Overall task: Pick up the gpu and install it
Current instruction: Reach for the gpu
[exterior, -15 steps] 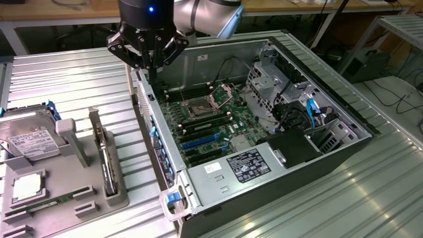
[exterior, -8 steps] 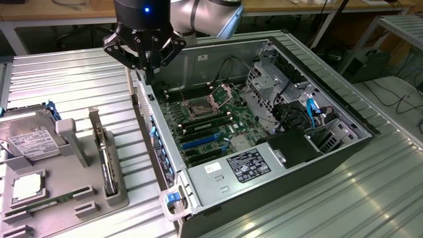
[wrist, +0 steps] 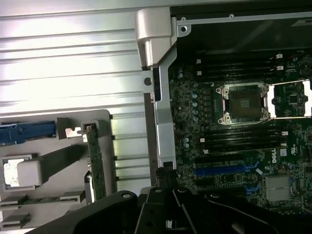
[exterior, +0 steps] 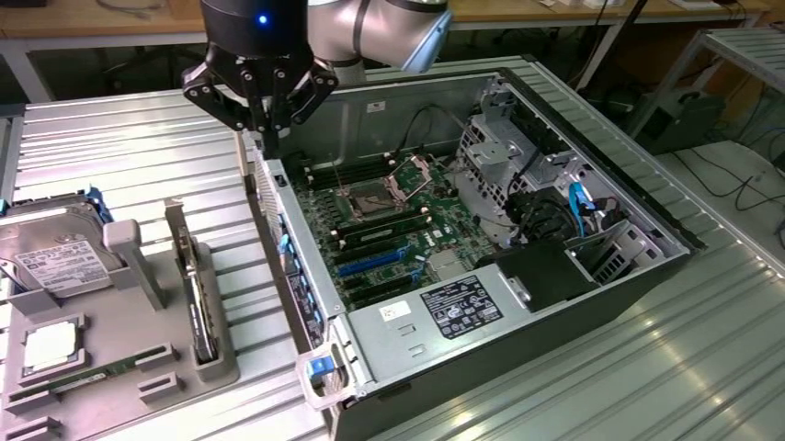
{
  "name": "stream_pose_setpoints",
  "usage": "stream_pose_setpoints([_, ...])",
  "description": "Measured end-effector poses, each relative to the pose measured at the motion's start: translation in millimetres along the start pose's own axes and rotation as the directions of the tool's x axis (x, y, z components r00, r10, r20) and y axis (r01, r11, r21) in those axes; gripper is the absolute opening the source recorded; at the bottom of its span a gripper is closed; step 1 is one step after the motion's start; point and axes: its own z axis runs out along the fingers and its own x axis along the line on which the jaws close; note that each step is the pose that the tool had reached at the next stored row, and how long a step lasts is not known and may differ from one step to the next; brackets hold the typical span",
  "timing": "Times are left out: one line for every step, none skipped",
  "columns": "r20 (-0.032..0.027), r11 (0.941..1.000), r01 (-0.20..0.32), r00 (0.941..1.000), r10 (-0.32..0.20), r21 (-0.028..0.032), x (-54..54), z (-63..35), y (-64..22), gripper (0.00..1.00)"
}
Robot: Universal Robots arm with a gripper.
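Green gpu (exterior: 197, 299) well apart from hand (exterior: 267, 138)

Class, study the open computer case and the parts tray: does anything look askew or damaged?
Nothing looks spilled or damaged. The gpu stands on edge in the grey tray; the CPU socket lies open, its cover flipped up.

You get strong overhead glare off the ribbed table (wrist: 73, 58) on one side of the gripper (exterior: 263, 134); the case (wrist: 164, 112) interior opposite lies dim.

Green gpu (wrist: 94, 163) — upright, on edge
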Motion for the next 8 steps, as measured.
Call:
stream_pose_setpoints([-0.0001, 1.0, 0.0, 1.0, 0.0, 0.0, 1.0, 0.0, -0.3, 0.11])
stream_pose_setpoints([-0.0002, 1.0, 0.0, 1.0, 0.0, 0.0, 2.0, -0.1, -0.5, 0.11])
stream_pose_setpoints([-0.0002, 1.0, 0.0, 1.0, 0.0, 0.0, 2.9, 0.0, -0.8, 0.11])
stream_pose_setpoints([-0.0003, 1.0, 0.0, 1.0, 0.0, 0.0, 3.7, -0.1, -1.0, 0.11])
stream_pose_setpoints([-0.0005, 1.0, 0.0, 1.0, 0.0, 0.0, 4.7, -0.1, -1.4, 0.11])
stream_pose_setpoints([-0.0006, 1.0, 0.0, 1.0, 0.0, 0.0, 5.8, -0.1, -1.8, 0.11])
stream_pose_setpoints([-0.0007, 1.0, 0.0, 1.0, 0.0, 0.0, 6.6, -0.2, -2.1, 0.11])
stream_pose_setpoints([-0.0007, 1.0, 0.0, 1.0, 0.0, 0.0, 7.4, -0.2, -2.5, 0.11])
